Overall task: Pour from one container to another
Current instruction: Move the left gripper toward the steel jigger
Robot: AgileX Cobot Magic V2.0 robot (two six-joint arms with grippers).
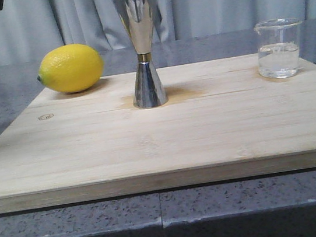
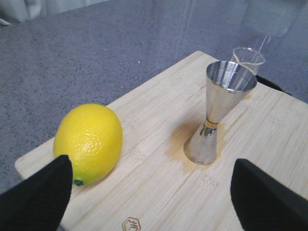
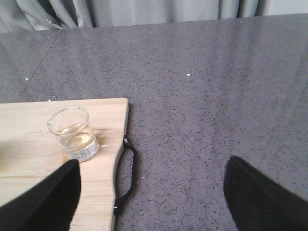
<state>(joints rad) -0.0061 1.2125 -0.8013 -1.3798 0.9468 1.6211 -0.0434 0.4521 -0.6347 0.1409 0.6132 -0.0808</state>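
A small clear glass beaker [image 1: 279,48] with some clear liquid stands at the right rear of the wooden board [image 1: 162,147]. The tall steel jigger [image 1: 142,50] with a gold waist band stands upright at the board's middle rear. In the left wrist view the jigger [image 2: 222,111] is ahead with the beaker [image 2: 248,57] behind it, and my left gripper [image 2: 154,192] is open, holding nothing, above the board. In the right wrist view the beaker [image 3: 73,133] sits near the board's edge, and my right gripper [image 3: 152,192] is open over the board's edge and the grey countertop. Only part of one gripper shows in the front view.
A yellow lemon [image 1: 71,68] lies at the board's left rear, close to the left gripper's finger [image 2: 41,197] in the wrist view. A black strap handle [image 3: 126,178] hangs at the board's right edge. Grey speckled countertop [image 3: 216,96] surrounds the board, curtains behind.
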